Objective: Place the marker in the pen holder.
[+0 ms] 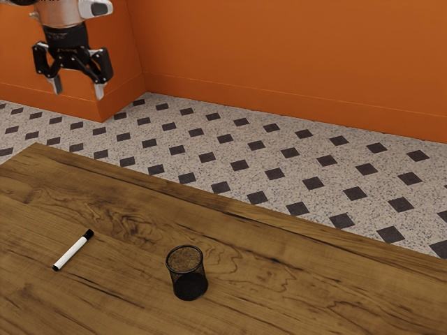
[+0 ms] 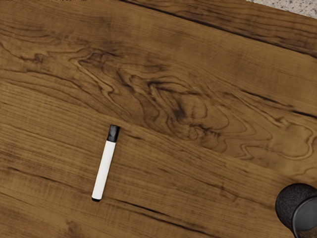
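High in the exterior view's upper left, my gripper (image 1: 78, 93) hangs well above the table, its two fingers spread wide and nothing between them. The marker (image 1: 72, 250), white with a black cap and black end, lies flat on the wooden table (image 1: 279, 279). A black mesh pen holder (image 1: 186, 273) stands upright to the marker's right in the exterior view. In the wrist view the marker (image 2: 104, 162) lies below my hand, apart from the pen holder (image 2: 292, 206), which is cut by the picture's edge.
The table's far edge (image 1: 209, 199) runs diagonally across the exterior view. Beyond it are a tiled floor (image 1: 230, 146) and an orange wall (image 1: 279, 56). Bare wood lies between the marker and the pen holder.
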Tool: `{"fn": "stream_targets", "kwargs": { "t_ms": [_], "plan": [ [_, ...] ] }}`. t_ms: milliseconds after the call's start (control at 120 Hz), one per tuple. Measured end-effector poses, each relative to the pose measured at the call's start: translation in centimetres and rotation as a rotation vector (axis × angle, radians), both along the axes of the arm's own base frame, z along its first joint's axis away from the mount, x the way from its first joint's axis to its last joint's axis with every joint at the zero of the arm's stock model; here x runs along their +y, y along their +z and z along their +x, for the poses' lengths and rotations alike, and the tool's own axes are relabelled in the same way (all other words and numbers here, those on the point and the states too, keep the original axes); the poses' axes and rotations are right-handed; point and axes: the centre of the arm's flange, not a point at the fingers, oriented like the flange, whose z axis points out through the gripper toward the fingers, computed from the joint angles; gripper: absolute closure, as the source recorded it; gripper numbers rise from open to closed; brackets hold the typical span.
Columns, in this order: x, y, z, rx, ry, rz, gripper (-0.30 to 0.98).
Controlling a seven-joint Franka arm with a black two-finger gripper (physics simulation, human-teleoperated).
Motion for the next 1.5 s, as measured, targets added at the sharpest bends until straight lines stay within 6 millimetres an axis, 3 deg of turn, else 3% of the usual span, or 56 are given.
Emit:
{"fn": "stream_targets", "kwargs": {
  "t_ms": [167,200,333,458,542,658,833,1108,1275,1350,1500],
  "plan": [
    [1.9,-1.1,-1.0,-0.023,0.052,0.005,0.0],
    [2.4,-2.5,-0.9,-0.007,0.064,0.005,0.0],
    [3.8,-12.2,-0.5,0.111,0.09,-0.002,0.0],
    [4.3,-22.6,-1.7,0.188,0.102,-0.029,0.0],
    [5.7,-27.5,-1.6,0.182,0.118,-0.043,0.0],
    [7.5,-31.7,-1.1,0.134,0.118,-0.05,0.0],
    [9.8,-33.4,-1.7,0.063,0.111,-0.055,0.0],
    [12.2,-36.1,-5.6,0.177,0.132,-0.116,0.0],
    [13.7,-37.9,-6.5,0.214,0.123,-0.137,0.0],
    [13.4,-38.6,-6.2,0.217,0.09,-0.139,0.0],
    [10.5,-39.4,-5.1,0.228,-0.015,-0.139,0.01]
  ]
}}
